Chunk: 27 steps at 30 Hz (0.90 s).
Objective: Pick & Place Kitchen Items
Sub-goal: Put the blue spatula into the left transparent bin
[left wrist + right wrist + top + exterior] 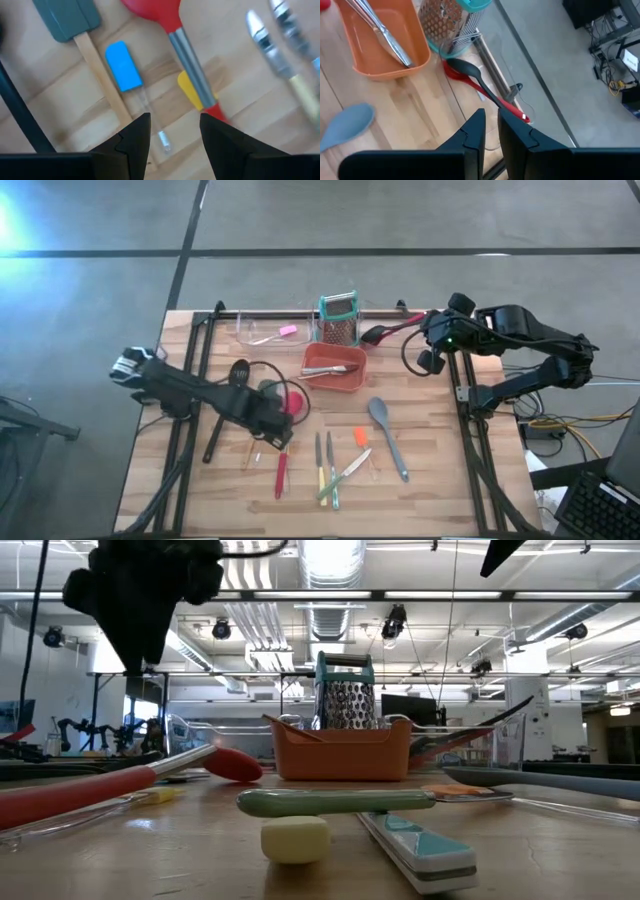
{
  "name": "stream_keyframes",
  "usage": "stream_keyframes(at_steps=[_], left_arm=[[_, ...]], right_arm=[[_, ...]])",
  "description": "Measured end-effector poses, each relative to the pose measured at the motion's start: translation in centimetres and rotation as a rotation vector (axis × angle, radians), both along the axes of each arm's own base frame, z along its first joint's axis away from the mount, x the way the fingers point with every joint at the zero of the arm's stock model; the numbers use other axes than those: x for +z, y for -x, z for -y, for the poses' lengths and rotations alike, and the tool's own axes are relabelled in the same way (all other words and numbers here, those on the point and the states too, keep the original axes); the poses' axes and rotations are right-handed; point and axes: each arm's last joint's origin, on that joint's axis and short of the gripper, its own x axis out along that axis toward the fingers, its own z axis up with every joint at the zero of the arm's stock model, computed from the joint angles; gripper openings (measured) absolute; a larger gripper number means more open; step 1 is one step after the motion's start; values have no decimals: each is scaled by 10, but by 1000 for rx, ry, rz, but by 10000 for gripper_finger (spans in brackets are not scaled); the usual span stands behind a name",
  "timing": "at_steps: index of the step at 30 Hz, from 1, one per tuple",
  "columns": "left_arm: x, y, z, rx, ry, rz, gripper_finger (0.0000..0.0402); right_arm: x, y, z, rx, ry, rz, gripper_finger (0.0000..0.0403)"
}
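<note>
1. Left gripper (170,132) is hovering with fingers apart and empty, left of the bin (334,383), above a red spatula (172,37), blue scraper (123,65) and grey spatula (67,17).
2. Right gripper (491,131) is hanging right of the bin, fingers nearly together, holding nothing, over a black spoon (472,75).
3. Metal utensils (380,32) are lying inside the bin; knives (325,465) and a grey spoon (386,430) are lying nearer the front edge.

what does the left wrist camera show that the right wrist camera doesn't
Only the left wrist view: the left gripper open above a small blue scraper, a red spoon and a wooden-handled grey spatula.
Only the right wrist view: the right gripper, fingers nearly together and empty, the orange bin holding metal utensils, the box grater, a black spoon, a separate red spoon and a grey-blue spoon.
Both: the wooden table.
</note>
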Motion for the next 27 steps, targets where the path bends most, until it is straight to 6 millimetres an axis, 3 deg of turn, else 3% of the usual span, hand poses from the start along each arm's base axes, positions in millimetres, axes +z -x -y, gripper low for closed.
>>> stream_keyframes(at_steps=[4,11,17,23,27], left_arm=[[-15,-8,-1,-123,-20,-64,177],[-31,-12,-20,-342,-35,-140,177],[-37,-10,-40,-451,-23,-140,177],[-53,-6,-49,-524,113,-142,179],[-60,-1,-52,-522,133,-169,207]], right_arm=[[1,2,0,-5,-3,9,45],[1,2,0,9,3,3,45],[1,2,-1,-1,-23,19,45],[1,2,-1,-16,-42,35,45],[1,2,-1,-21,-45,40,45]])
